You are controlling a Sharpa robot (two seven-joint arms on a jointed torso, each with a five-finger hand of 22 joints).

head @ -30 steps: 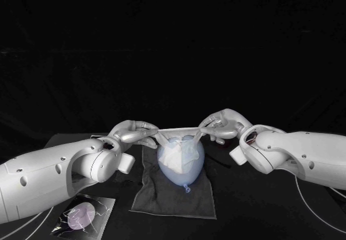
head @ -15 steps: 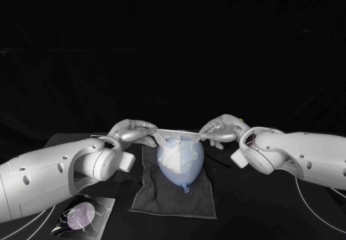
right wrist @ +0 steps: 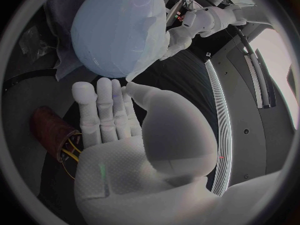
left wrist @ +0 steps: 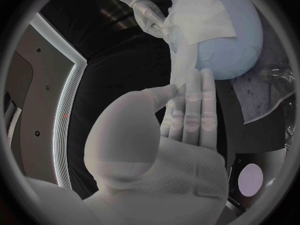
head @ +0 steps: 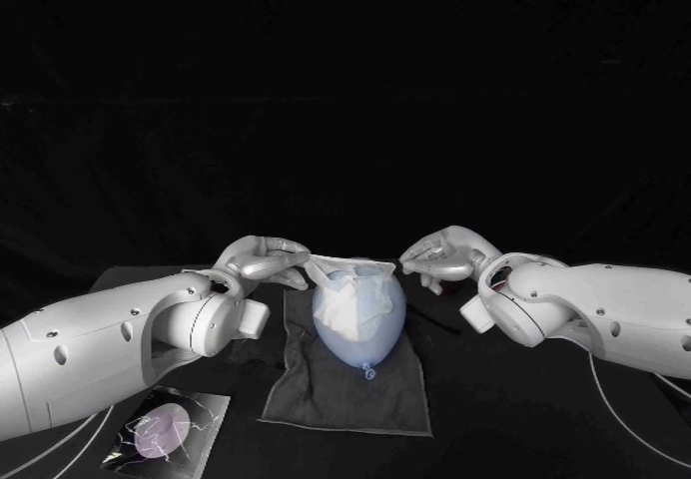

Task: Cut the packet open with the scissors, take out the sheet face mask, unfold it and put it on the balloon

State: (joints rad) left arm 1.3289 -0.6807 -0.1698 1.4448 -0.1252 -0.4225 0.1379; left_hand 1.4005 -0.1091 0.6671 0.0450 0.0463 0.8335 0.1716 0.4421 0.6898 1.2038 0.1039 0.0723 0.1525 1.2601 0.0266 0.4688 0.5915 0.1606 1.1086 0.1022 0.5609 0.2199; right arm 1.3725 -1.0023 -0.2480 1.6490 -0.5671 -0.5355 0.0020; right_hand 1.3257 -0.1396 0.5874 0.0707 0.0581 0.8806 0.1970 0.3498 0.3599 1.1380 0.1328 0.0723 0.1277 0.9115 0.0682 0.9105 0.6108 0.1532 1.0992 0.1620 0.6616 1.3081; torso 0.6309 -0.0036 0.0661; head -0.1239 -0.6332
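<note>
Limp sheet [head: 343,302] over oval balloon [head: 363,339]

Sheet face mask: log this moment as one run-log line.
white sheet face mask: draped over pale blue balloon | left hand: pinches one edge | right hand: releases opposite edge | balloon: on dark grey towel

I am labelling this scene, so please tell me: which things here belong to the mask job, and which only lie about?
Job: sheet face mask, balloon, packet, left hand, right hand.
Lying about: dark cloth under the balloon, black table.
</note>
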